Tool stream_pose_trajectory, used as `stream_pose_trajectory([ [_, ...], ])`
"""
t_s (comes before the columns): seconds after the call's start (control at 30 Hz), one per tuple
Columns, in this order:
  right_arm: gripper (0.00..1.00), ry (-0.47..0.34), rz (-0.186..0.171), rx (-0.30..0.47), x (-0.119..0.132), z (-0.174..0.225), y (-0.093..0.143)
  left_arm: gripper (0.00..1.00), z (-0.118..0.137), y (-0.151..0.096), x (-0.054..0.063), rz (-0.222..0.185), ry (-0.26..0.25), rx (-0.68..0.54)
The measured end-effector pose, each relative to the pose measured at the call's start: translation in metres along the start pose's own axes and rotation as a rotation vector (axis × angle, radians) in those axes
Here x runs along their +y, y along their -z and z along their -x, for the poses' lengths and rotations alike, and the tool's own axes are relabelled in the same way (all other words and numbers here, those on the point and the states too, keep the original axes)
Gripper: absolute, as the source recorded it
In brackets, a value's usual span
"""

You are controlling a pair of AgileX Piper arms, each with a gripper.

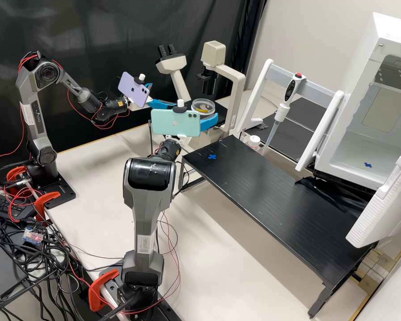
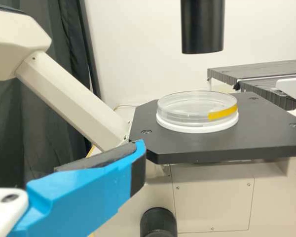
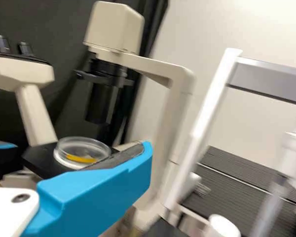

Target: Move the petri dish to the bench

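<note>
Dish (image 2: 197,106) sat on scope stage (image 2: 256,143); L gripper (image 1: 162,95) & R gripper (image 1: 211,121) had jaws apart, holding nothing. Risk: off-ctr. approach could've clipped its rim & slid it off.

The clear, round dish (image 2: 180,105) lies flat on a white base (image 2: 187,128) on the microscope's (image 2: 212,197) black stage (image 2: 266,121), a yellow strip (image 2: 223,112) curving along its side.
</note>
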Motion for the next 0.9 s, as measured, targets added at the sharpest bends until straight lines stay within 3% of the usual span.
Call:
stream_pose_trajectory([
  [0.3,1.00,0.083,-0.011,-0.022,-0.019,-0.055,0.015,1.00,0.000,0.000,0.000,0.000,0.000,0.000],
  [0.7,1.00,0.109,-0.060,-0.148,-0.030,-0.129,0.000,1.00,0.000,0.000,0.000,0.000,0.000,0.000],
  [0.9,1.00,0.118,-0.049,-0.178,-0.042,-0.154,0.000,1.00,0.000,0.000,0.000,0.000,0.000,0.000],
])
